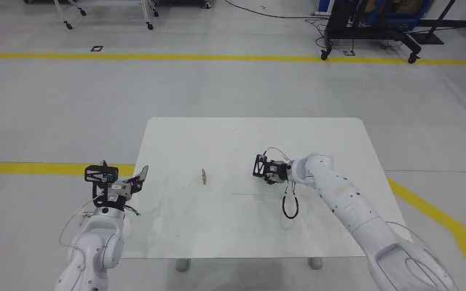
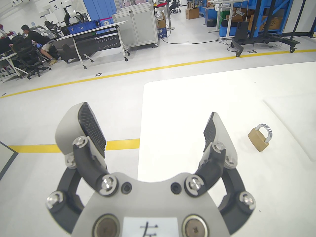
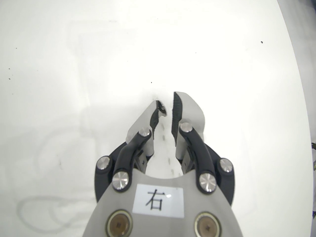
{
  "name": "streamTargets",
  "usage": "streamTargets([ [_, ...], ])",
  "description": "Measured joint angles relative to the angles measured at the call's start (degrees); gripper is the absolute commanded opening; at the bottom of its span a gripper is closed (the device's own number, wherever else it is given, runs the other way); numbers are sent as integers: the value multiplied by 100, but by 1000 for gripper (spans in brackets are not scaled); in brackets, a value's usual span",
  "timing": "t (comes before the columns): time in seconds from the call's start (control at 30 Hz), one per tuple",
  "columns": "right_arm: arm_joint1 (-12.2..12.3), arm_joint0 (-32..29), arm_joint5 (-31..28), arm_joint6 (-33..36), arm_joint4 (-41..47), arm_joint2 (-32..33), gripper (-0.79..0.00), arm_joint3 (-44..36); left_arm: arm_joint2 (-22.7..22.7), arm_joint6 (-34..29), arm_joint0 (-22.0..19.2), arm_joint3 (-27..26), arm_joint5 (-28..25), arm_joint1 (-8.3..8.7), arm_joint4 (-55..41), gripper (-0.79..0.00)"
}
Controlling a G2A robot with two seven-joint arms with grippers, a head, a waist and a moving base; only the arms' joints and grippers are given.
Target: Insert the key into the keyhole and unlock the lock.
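Observation:
A small brass padlock (image 1: 204,176) with a silver shackle stands on the white table (image 1: 218,233) left of centre; the left wrist view shows the padlock (image 2: 259,138) standing upright. My left gripper (image 2: 148,122) hangs open over the table's left edge (image 1: 140,177), well short of the padlock and holding nothing. My right gripper (image 1: 259,167) sits low over the middle of the table, right of the padlock. Its fingers (image 3: 182,109) are still closing around a small dark piece, apparently the key (image 3: 162,109), at the tips.
The table edge (image 3: 293,57) runs past the right gripper's far side. Beyond the table lies open floor with a yellow line (image 1: 218,57). A black wheeled stand (image 1: 371,33) is at the back right.

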Motion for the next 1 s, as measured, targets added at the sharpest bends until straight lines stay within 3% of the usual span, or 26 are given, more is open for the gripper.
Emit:
streamTargets([
  [0.37,37,51,-124,-97,-115,-6,-785,-40,0,0,0,0,0,0,0,0],
  [0.7,216,-132,-616,-500,-202,235,-785,-331,0,0,0,0,0,0,0,0],
  [1.0,216,-132,-616,-499,-195,237,-785,-329,0,0,0,0,0,0,0,0],
])
